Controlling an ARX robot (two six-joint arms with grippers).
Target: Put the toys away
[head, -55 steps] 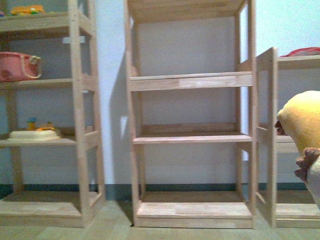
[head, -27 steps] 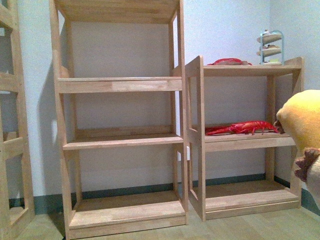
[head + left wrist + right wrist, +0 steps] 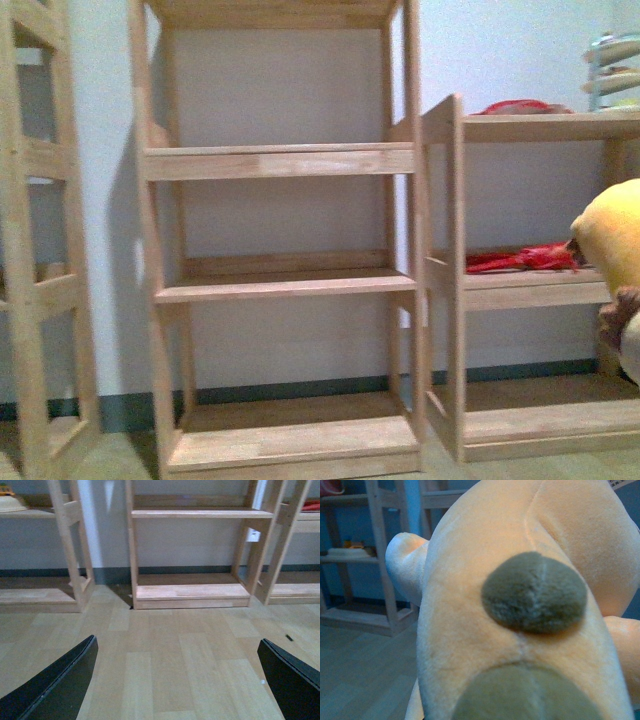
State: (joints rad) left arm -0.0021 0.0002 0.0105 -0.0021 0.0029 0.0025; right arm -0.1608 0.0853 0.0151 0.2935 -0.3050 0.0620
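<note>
- An orange-yellow plush animal (image 3: 612, 235) hangs off the floor at the right edge of the front view. It is in front of the middle board of a low wooden shelf unit (image 3: 540, 128), and a brown fuzzy tuft (image 3: 620, 310) shows just beneath its rounded body.
- In the right wrist view the plush fills nearly the whole picture. One dark oval spot (image 3: 534, 592) sits mid-back and a second is just below it.
- The right gripper is hidden behind the toy in every view, so its grip cannot be told.
- The left gripper (image 3: 177, 641) hovers over the pale wood-look floor (image 3: 165, 665). Its two black fingers (image 3: 60, 685) are spread wide apart with nothing between them.
- A tall wooden shelf unit (image 3: 280, 160) stands against the white wall at the centre, touching or just beside the low unit.
- A red toy (image 3: 520, 260) lies along the low unit's middle board, partly hidden by the plush. Another red item (image 3: 515, 106) rests on the top board, and a small tiered rack (image 3: 612, 65) stands further toward that board's right end.
- A third wooden unit (image 3: 30, 160) is cut off at the left edge of the front view.
</note>
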